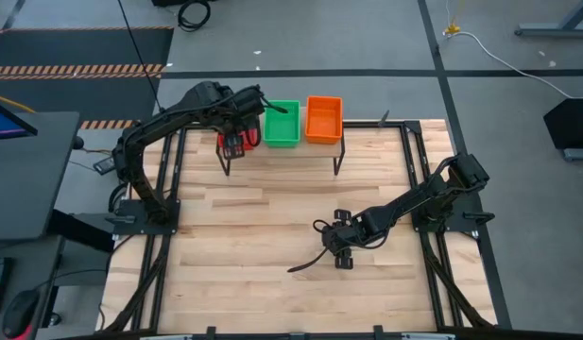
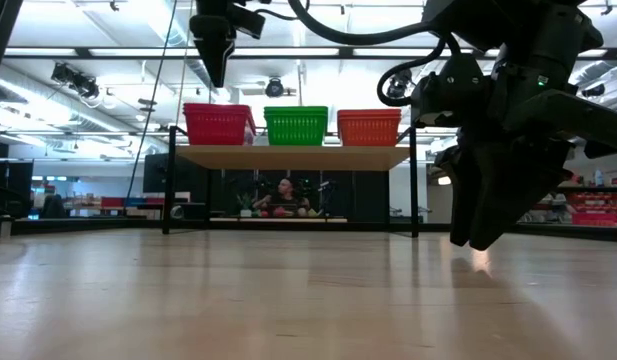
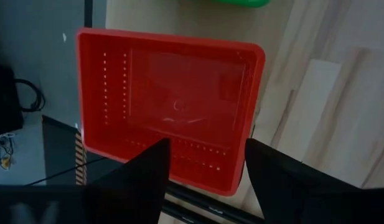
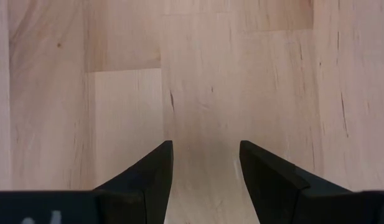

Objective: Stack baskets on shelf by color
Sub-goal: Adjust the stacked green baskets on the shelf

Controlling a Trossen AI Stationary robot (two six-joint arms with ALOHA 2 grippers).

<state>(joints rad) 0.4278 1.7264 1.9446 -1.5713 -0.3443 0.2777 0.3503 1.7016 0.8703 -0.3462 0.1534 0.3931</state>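
Observation:
The shelf [image 2: 288,157], a light wooden top on thin black legs, stands at the table's far edge. On it sit a red basket [image 2: 218,124], a green basket [image 2: 296,125] and an orange basket [image 2: 368,127], side by side. My left gripper [image 2: 213,70] hangs open above the red basket [image 3: 170,106], clear of it, fingers pointing down. My right gripper [image 1: 341,247] is open and low over the bare middle of the table [image 4: 206,146]. Whether more baskets lie nested inside the three I cannot tell.
The slatted wooden tabletop [image 1: 253,236] stretches between the two arms, framed by black rails [image 1: 419,179]. A dark cable [image 1: 305,264] trails beside my right gripper. Behind the table a person [image 2: 285,195] sits far off in the room.

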